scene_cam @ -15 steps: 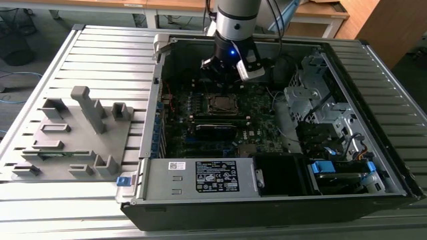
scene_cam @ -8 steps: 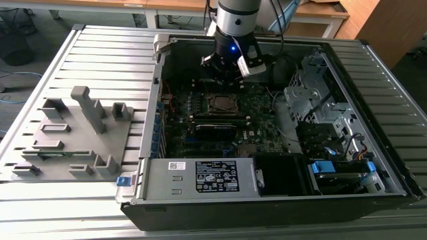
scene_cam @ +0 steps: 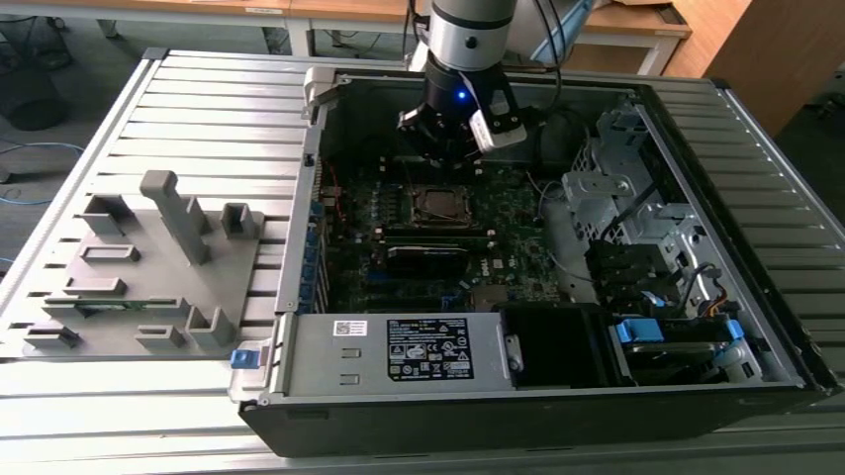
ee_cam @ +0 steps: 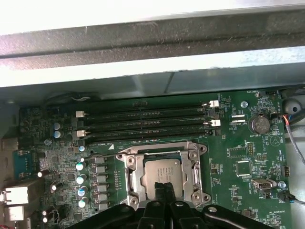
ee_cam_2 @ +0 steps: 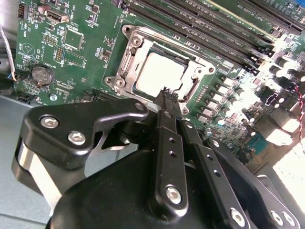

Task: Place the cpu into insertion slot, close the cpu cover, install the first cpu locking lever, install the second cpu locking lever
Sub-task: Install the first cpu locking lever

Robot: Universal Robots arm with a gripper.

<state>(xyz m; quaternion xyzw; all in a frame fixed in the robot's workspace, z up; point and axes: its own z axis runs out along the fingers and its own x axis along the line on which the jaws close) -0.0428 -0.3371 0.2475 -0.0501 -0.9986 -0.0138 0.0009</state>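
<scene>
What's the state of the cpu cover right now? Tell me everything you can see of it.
The cpu cover is a thin, silvery frame with a square cut-out, and it looks like bare stamped metal. In the first wrist view it lies flat and appears closed down on the green circuit board. Its rim surrounds the grey chip, which shows through the opening. The gripper, fingers together, hangs over one edge of the frame. Whether it touches the metal cannot be told.
</scene>
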